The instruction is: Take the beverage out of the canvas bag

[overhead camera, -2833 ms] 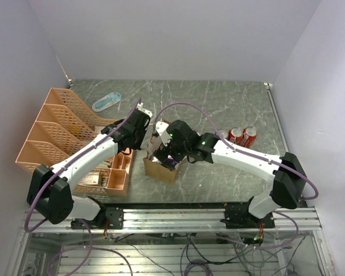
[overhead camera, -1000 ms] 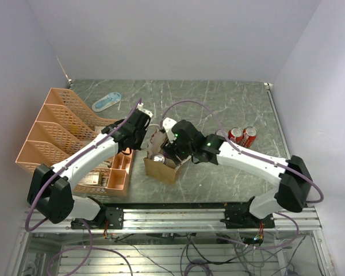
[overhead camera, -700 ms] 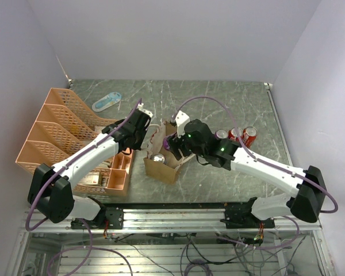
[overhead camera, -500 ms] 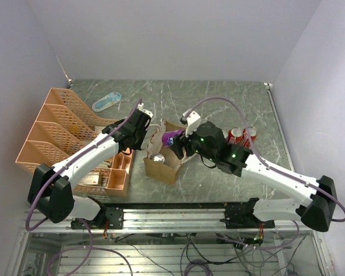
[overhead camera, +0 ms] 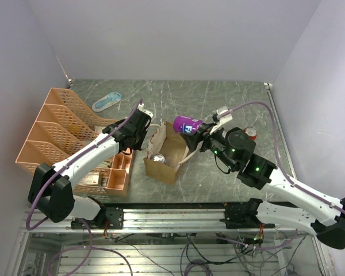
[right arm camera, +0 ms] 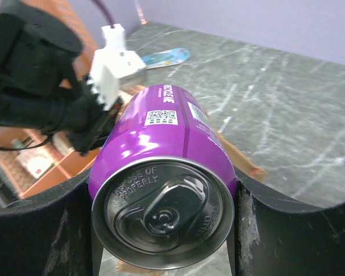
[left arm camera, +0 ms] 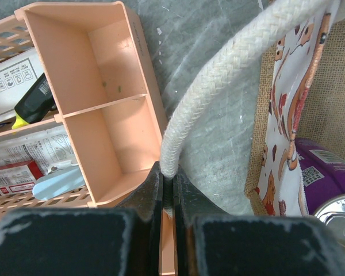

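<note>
Purple can (overhead camera: 188, 125) beside canvas bag (overhead camera: 161, 167)
Clamped in right gripper (overhead camera: 196, 130), right of it (left gripper (left arm camera: 167, 178) pinches rope handle (left arm camera: 218, 98)).

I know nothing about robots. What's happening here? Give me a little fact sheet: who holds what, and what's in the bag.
Left gripper: shut on the bag's rope handle
Right gripper: shut on a purple can, held in the air, out of the bag
Canvas bag: upright on the table, mouth open
Inside the bag: another can, silver top showing
Nearby: orange organizer on the left, red can on the right
</note>
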Controlling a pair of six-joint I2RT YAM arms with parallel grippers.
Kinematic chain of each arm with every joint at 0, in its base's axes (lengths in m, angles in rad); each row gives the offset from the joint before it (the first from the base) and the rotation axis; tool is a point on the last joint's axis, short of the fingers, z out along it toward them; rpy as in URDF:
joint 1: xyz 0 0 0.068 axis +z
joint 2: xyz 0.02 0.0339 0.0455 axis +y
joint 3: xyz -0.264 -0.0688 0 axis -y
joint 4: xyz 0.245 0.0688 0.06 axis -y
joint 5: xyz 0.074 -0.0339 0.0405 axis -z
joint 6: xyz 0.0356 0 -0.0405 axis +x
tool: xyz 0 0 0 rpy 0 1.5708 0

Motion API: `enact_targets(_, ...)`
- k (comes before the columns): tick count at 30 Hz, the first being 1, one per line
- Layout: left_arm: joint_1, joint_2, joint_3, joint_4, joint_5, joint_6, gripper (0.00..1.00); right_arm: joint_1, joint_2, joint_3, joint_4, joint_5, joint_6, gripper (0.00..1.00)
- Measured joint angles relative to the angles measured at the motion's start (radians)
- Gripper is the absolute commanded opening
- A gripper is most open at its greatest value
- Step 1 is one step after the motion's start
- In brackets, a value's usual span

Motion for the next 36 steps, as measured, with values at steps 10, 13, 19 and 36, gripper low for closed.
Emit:
enact_targets(10, 0.0, 0.0, 0.0, 0.0, 0.001, 0.001, 0.07, 0.0, -0.105, -0.057, -0.091, 0.438, -0.01, 0.0)
enact_targets(13, 0.0, 0.0, 0.0, 0.0, 0.002, 0.001, 0.07, -0.021, -0.09, -0.054, -0.091, 0.619, -0.023, 0.0)
enact_targets(19, -0.001, 0.002, 0.0, 0.0, 0.003, 0.001, 0.07, -0.333, 0.067, 0.066, -0.22, 0.648, 0.066, 0.0)
enact_targets(36, -0.002, 0.006, 0.0, 0.0, 0.021, 0.003, 0.07, -1.0, 0.375, 0.186, -0.476, 0.43, 0.389, 0.0)
